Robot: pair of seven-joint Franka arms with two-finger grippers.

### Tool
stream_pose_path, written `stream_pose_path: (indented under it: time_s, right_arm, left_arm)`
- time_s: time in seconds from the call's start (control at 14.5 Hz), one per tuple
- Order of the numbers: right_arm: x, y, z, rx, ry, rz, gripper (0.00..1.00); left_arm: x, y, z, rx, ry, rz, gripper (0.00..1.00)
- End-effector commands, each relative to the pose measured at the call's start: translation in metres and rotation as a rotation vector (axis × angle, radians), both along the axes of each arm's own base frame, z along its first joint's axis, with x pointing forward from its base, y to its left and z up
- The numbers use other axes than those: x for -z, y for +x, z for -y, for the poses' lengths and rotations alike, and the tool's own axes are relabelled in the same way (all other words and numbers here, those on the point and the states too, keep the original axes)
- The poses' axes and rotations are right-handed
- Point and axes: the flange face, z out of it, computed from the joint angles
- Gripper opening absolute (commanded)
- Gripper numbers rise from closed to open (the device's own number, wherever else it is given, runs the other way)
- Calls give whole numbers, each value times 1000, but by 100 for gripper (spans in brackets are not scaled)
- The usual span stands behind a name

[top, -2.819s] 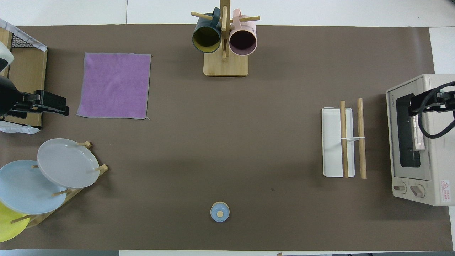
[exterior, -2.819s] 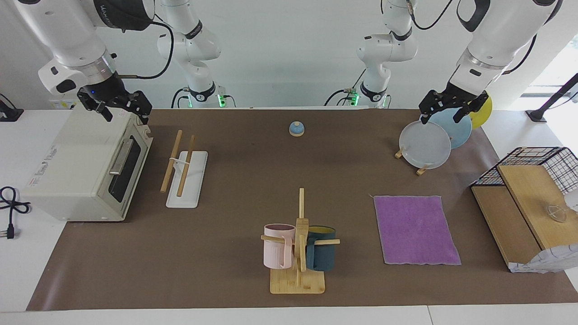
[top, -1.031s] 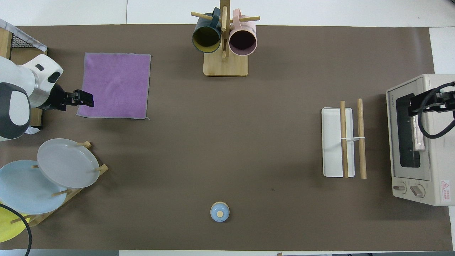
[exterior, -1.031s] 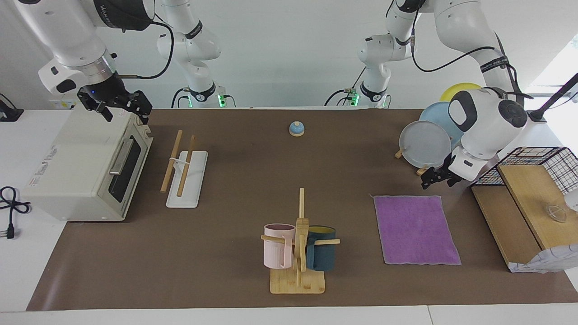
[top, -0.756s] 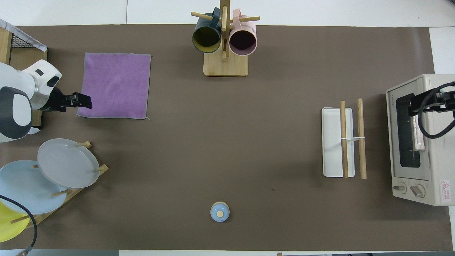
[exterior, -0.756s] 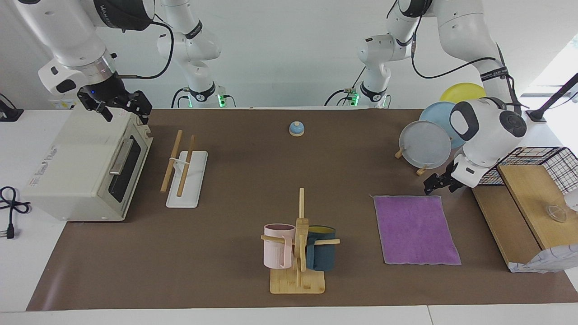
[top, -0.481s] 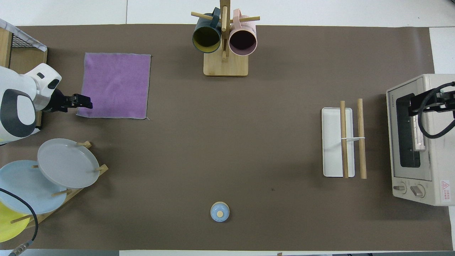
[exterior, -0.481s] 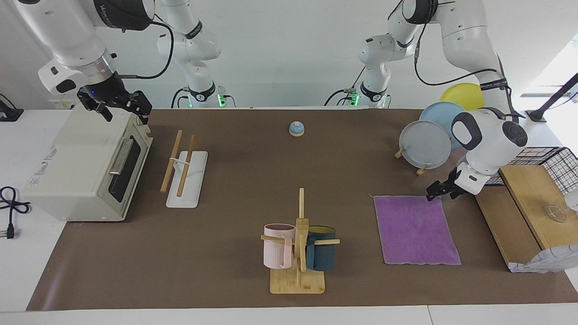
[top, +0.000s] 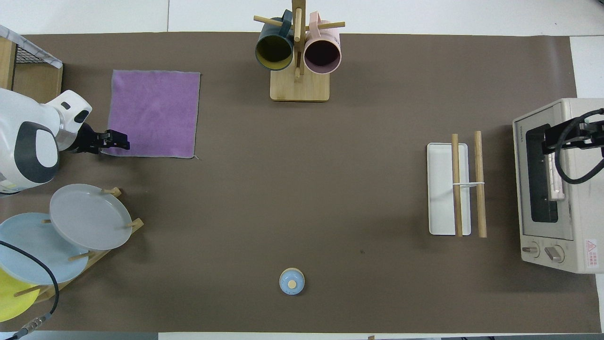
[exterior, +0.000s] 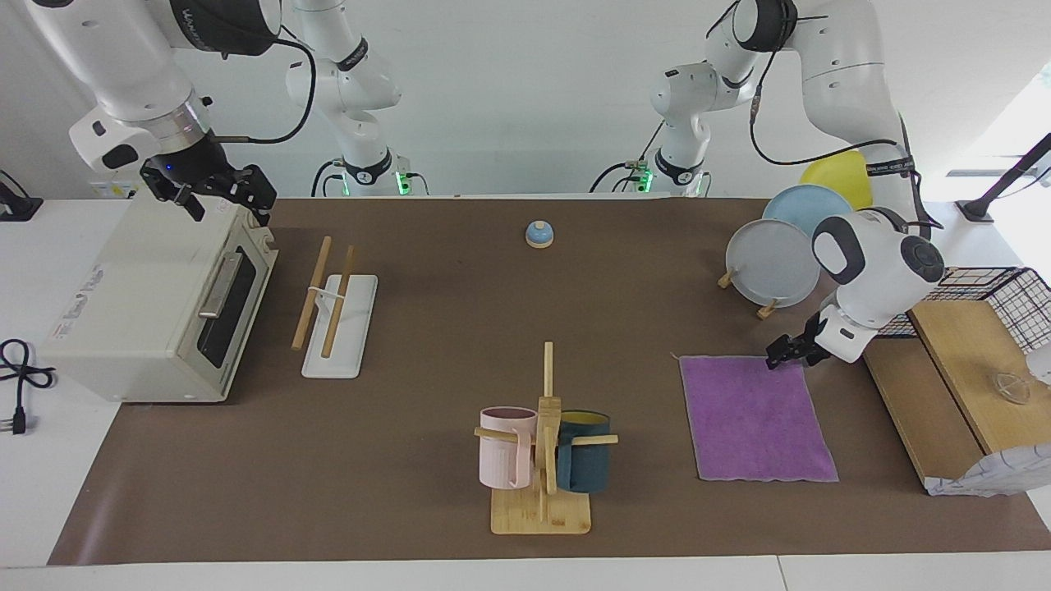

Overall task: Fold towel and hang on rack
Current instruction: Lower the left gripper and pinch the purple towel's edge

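My left gripper [exterior: 778, 355] [top: 120, 141] is low at the corner of the square purple fuzzy towel [exterior: 754, 417] [top: 153, 113] that lies nearest the robots and toward the left arm's end of the surface; whether its fingers are wide or narrow I cannot tell, nor whether they touch the cloth. The towel lies flat and unfolded, purple side up, on the brown-covered surface [exterior: 443, 328] [top: 330, 189], beside the wooden mug tree with a pink mug and a dark blue mug [exterior: 543, 447] [top: 297, 52] and farther from the robots than the wooden stand holding grey, blue and yellow plates [exterior: 780, 254] [top: 71, 231]. The rack of two light wooden rods on a slim white base [exterior: 335, 310] [top: 457, 189] stands well apart from the towel, toward the right arm's end, just beside the cream toaster oven [exterior: 156, 304] [top: 557, 184]. My right gripper [exterior: 215, 193] waits over the top of that oven; its fingers are wide open. A small blue bell [exterior: 539, 235] [top: 291, 281] sits near the robots' edge
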Motion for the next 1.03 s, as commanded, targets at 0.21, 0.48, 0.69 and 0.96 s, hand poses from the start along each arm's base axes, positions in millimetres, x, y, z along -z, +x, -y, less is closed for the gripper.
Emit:
stream_pose_path:
  time_s: [0.21, 0.48, 0.69, 0.96]
  right_arm:
    - [-1, -4, 3, -19, 27, 7, 100]
    - [-1, -4, 3, -19, 27, 7, 100]
    - [-1, -4, 3, -19, 27, 7, 100]
    - [-1, -4, 3, -19, 27, 7, 100]
  left_arm:
    - [3, -8, -9, -9, -14, 1, 83]
    - [-1, -8, -11, -11, -21, -16, 76]
    - [-7, -2, -10, -28, -43, -5, 59]
    - [-7, -2, -6, -15, -44, -7, 42]
